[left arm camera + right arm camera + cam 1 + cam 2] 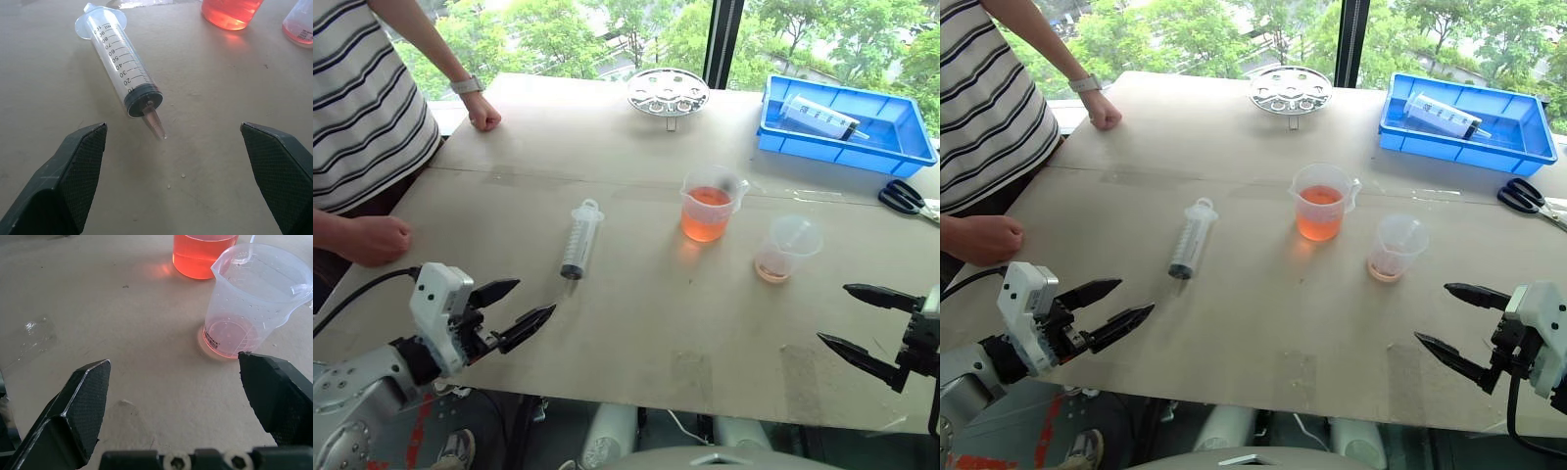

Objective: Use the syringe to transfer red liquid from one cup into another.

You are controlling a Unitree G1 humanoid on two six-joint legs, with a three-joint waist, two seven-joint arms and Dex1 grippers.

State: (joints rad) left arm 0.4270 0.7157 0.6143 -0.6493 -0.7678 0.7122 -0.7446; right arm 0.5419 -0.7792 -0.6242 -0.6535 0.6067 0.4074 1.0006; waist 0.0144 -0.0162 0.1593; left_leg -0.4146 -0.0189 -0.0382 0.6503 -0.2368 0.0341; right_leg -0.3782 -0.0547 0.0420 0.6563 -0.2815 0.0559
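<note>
- On the counter (636, 323), left of its middle, lies the syringe (579, 240), flat and free, with nothing touching it.
- Its long axis runs almost straight away from the robot, leaning only a little to the side. The tip points back toward the robot and the white flange points toward the far edge.
- From the left gripper (514, 311) the syringe lies ahead and a little to the right. The tip is the near end, close in front of the jaws but apart from them.
- The left jaws are spread wide and hold nothing. In the left wrist view the barrel sits between the two fingers, nearer to the one beside it.
- The right gripper (864, 321) is at the opposite side of the counter, also spread wide and empty, well apart from the syringe. So I judge the left arm is the one to take it.
- The handled beaker (709, 205) with red liquid (706, 217) stands right of the syringe. The smaller cup (787, 249) stands further right, nearer the right gripper, with only a thin red layer at the bottom.
- To pinch the barrel across its width, the left jaws probably must reach forward past the tip.
</note>
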